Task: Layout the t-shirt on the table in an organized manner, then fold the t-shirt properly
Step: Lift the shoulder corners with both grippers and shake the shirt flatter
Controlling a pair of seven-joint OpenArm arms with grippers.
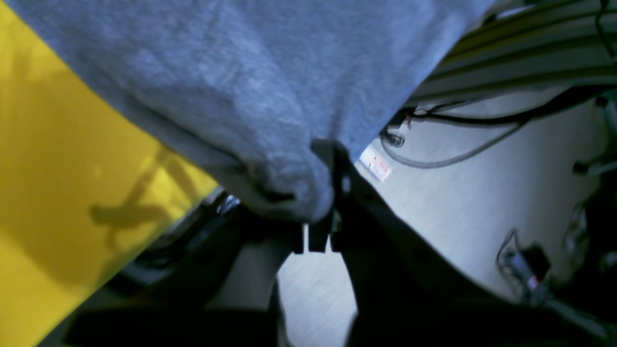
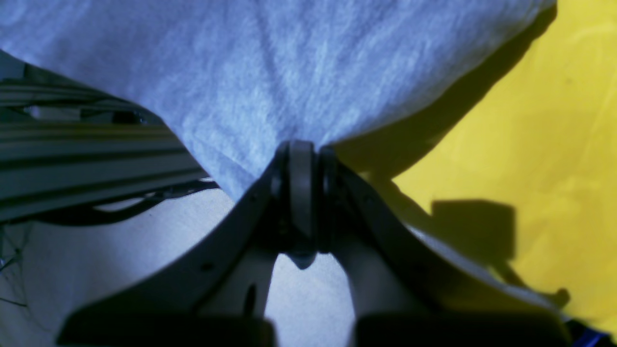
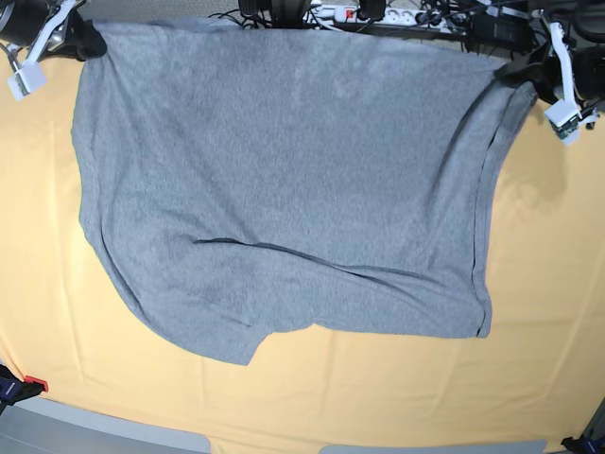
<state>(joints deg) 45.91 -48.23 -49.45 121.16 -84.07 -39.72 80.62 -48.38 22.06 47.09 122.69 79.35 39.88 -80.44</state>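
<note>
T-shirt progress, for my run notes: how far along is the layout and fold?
Mostly spread: the t-shirt is held open with its far edge lifted off the table, plain side up. In hand: the left gripper and right gripper pinch its two far corners. Left: a crease and a skewed near edge to smooth; no fold made yet.

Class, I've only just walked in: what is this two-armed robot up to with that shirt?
The robot is laying out a grey t-shirt on the peach-covered table. Each tool is shut on a corner at the far edge: the left tool and the right tool. The shirt is held mostly spread, plain side up, with a crease across its middle. No fold has been made.
</note>
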